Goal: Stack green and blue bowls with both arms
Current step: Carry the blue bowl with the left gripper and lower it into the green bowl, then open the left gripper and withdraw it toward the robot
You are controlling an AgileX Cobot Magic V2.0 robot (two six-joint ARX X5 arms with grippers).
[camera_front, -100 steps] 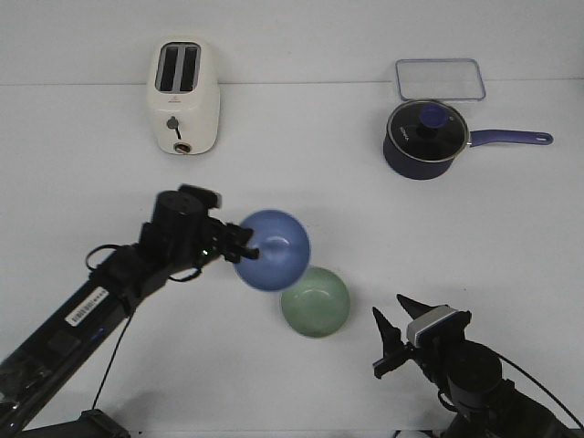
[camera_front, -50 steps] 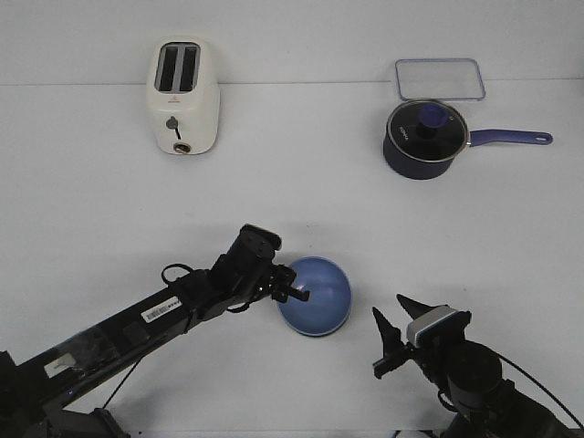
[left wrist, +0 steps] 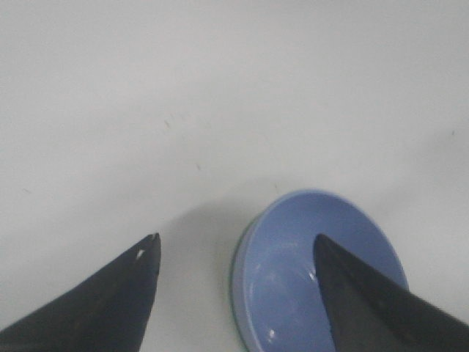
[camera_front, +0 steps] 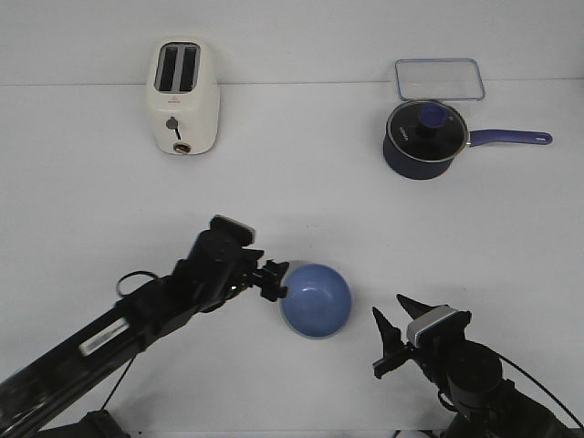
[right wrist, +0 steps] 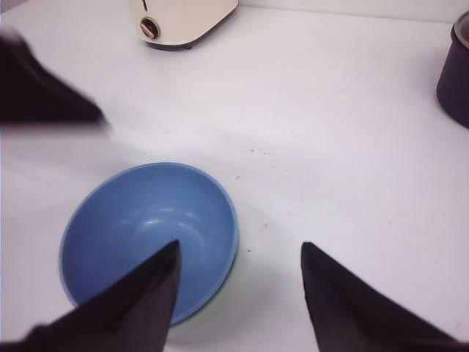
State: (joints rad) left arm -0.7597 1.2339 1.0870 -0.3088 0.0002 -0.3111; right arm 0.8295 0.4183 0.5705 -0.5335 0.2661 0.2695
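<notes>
- We count two small round glossy bowls: the periwinkle blue bowl (camera_front: pixel 316 300) sits nested inside the pale sage green bowl (left wrist: pixel 236 273). Only a thin green rim edge shows under the blue one in the wrist views; the front view hides the green one almost fully.
- The stack stands upright on the plain white tabletop (camera_front: pixel 301 164), in its near-centre part.
- We count two slim black jointed arms. The left hand (camera_front: pixel 273 278) is just beside the blue bowl's left rim, fingers spread wide, gripping nothing. The left wrist view shows both fingertips (left wrist: pixel 139 271) apart, one off the bowl and one over its rim; we can't tell if that one touches.
- The right hand (camera_front: pixel 391 339) is near the stack's right side, apart from it, fingers spread wide and empty. In the right wrist view the blue bowl lies between and beyond its fingertips (right wrist: pixel 157 282).
- One cream two-slot toaster (camera_front: pixel 182 97) at far left of the tabletop, well apart from the bowls.
- One dark navy saucepan with glass lid and long blue handle (camera_front: pixel 426 139) at far right.
- One clear rectangular plastic lid-like tray (camera_front: pixel 439 78) just behind the saucepan.
- Surface: uniform matte white, with a few faint specks in the wrist views. Room: a plain white back edge and nothing more in view.
</notes>
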